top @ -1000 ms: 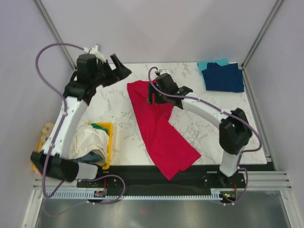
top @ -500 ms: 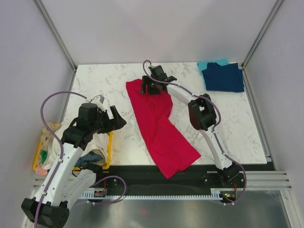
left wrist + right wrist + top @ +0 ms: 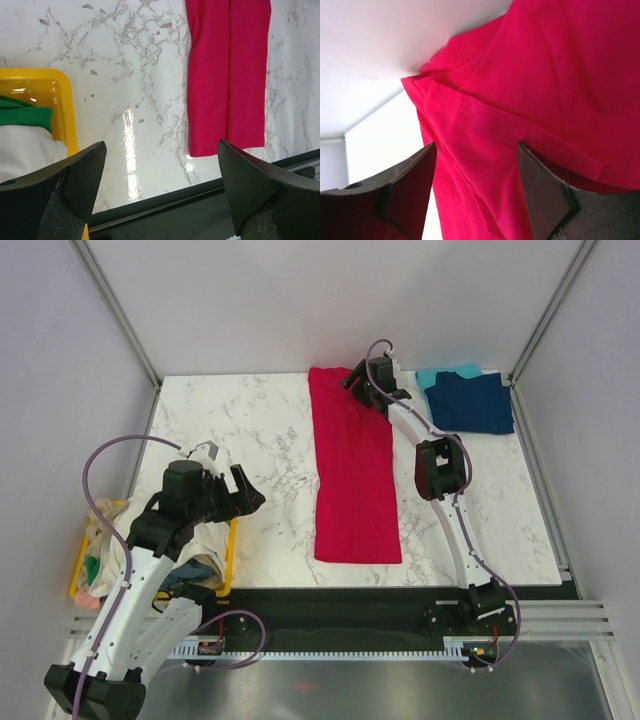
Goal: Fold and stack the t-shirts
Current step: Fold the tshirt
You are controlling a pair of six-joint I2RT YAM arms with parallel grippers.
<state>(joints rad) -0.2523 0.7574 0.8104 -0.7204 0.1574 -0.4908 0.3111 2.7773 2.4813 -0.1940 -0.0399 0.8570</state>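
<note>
Cloth filled the middle of the marble table (image 3: 230,420). The crimson t-shirt (image 3: 352,480) lay as one long narrow strip from the far edge almost to the near edge, its sides straight. We judged it had been laid out that way so the strip could next be folded end to end. A pile sat well apart at the far right corner, a navy t-shirt (image 3: 472,405) folded on top of a teal t-shirt (image 3: 445,374), and we supposed the red one was meant to join it. The unfolded ones, a cream t-shirt (image 3: 25,152) and a green t-shirt (image 3: 25,114) among them, were heaped in the yellow bin (image 3: 69,120) at the near left.

The right pincer (image 3: 363,380) reached to the far right corner of the strip. In its wrist view, red fabric filled the gap between its fingers (image 3: 405,185) and rose in front of the wall. We therefore took it to be low over the shirt's far end, with the jaws mostly open around the cloth and not yet gripping it. The left pincer (image 3: 247,490) hovered over bare marble just beside the bin, spread to its widest, holding and touching nothing. We read it as parked out of the way, or ready for the near hem.
</note>
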